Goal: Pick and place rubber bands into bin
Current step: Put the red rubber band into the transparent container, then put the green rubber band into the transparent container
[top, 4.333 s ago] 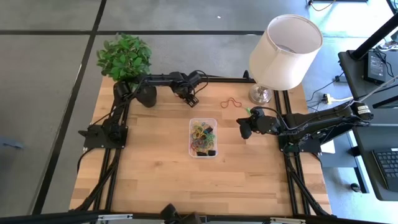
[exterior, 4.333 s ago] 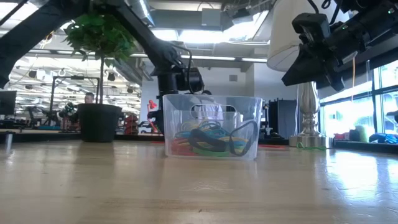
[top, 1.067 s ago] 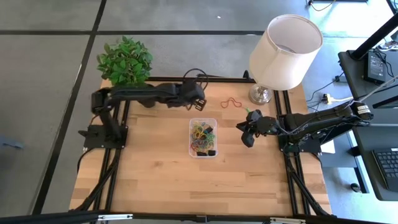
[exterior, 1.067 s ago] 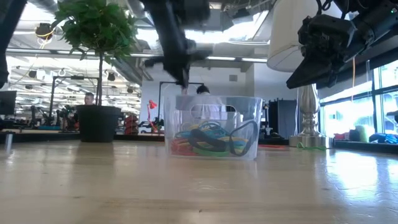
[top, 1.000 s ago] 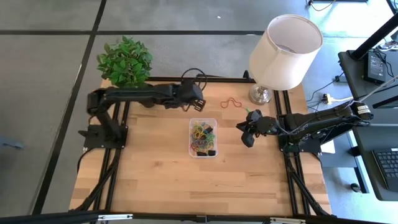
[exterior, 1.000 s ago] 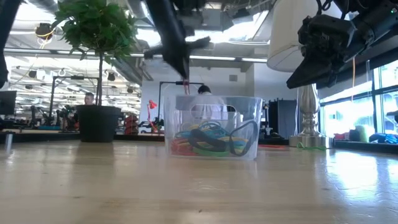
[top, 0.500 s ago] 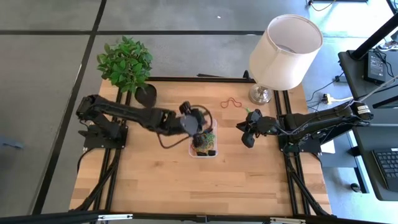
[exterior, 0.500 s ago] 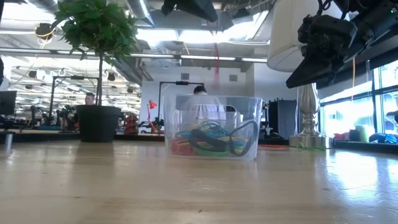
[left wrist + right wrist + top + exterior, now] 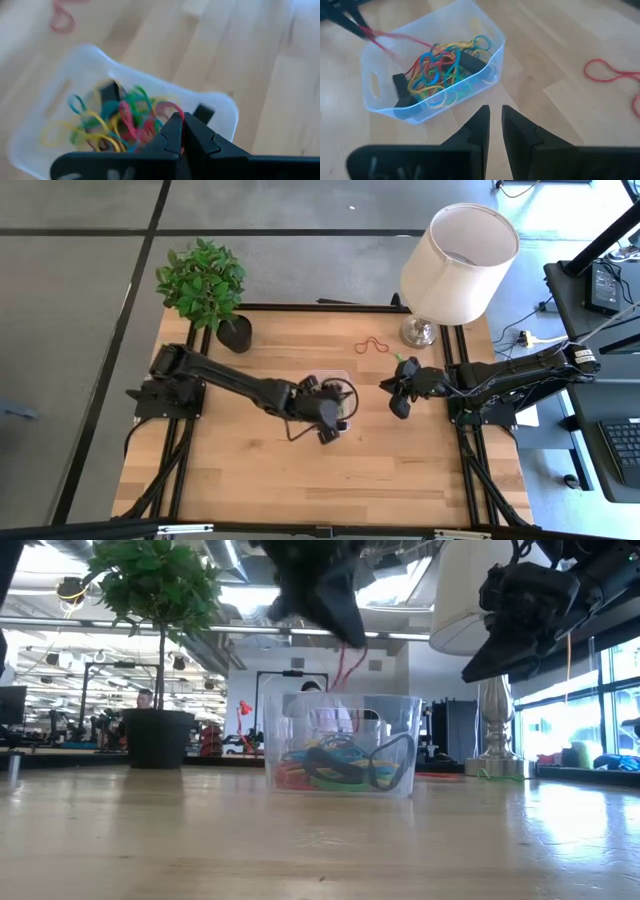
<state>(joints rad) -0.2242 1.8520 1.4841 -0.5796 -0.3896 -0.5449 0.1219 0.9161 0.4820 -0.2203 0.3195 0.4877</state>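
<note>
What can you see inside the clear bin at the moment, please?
The bin holds a tangle of coloured rubber bands and some black ones. The left gripper, shut, dangles a red band over it. Lower layers are covered.

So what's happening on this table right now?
The left tool is shut on a thin red rubber band, dangling it over the small clear plastic bin, which already holds a tangle of coloured bands. The right tool waits beside the bin. Another red band lies on the wooden table near the lamp.
</note>
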